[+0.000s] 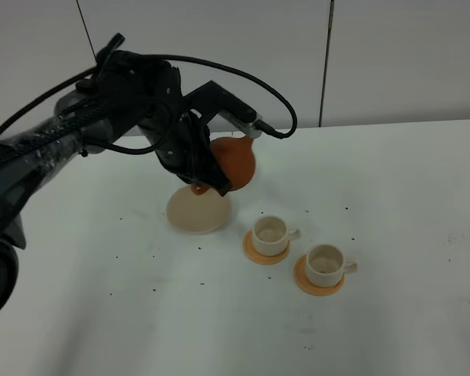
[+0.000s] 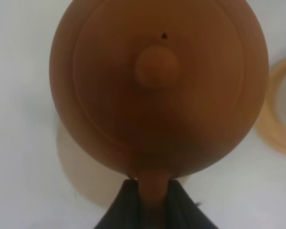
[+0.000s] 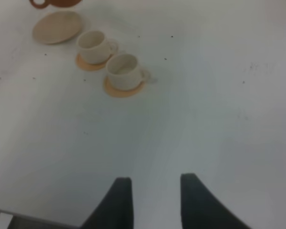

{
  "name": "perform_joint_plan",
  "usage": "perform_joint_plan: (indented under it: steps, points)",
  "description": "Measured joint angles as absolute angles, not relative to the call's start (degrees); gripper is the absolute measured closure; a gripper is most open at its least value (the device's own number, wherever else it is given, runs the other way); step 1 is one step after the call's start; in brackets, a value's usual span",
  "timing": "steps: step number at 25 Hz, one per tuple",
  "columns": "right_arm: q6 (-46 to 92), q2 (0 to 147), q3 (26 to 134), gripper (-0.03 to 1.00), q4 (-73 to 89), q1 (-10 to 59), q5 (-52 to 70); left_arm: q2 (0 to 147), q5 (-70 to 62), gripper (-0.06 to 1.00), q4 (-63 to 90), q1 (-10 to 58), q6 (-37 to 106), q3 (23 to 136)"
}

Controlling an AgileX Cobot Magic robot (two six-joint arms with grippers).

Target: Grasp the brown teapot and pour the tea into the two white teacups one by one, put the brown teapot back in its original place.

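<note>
The brown teapot hangs tilted in the air, just above and right of the pale round saucer. My left gripper is shut on its loop handle. In the left wrist view the teapot fills the frame, lid knob facing the camera. The dark fingers clamp the handle and the left gripper sits at it. The two white teacups stand upright on orange coasters, right of the saucer. My right gripper is open over bare table, far from the cups.
The saucer lies bare below the teapot, and part of a coaster shows beside it. Orange coasters sit under the cups. The white table carries small dark specks. A wall stands behind it.
</note>
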State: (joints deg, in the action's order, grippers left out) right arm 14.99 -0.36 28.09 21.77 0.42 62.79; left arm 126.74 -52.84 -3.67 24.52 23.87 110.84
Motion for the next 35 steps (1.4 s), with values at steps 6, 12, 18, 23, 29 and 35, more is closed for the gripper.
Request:
perform_joint_plan:
  steps: [6, 12, 18, 23, 29, 35]
  points:
    - [14.99, -0.36, 28.09, 0.72, 21.77, 0.42, 62.79, 126.13, -51.88, 0.78, 5.24, 24.66, 39.3, 110.84]
    - [14.99, -0.36, 28.09, 0.72, 21.77, 0.42, 62.79, 126.13, -51.8, 0.78, 6.39, 26.75, 50.54, 110.84]
    - [14.99, -0.36, 28.09, 0.72, 21.82, 0.42, 62.79, 126.13, -51.64, 0.78, 4.76, 31.08, 56.42, 110.84]
    - [14.99, -0.36, 28.09, 0.72, 21.82, 0.42, 62.79, 126.13, -51.7, 0.78, -0.48, 33.47, 56.82, 110.84]
    - [14.99, -0.36, 28.09, 0.72, 21.82, 0.42, 62.79, 126.13, -51.65, 0.78, -4.34, 34.4, 56.82, 110.84]
    - [14.99, -0.36, 28.09, 0.72, 21.82, 0.42, 62.79, 126.13, -51.45, 0.78, -9.38, 35.86, 56.82, 110.84]
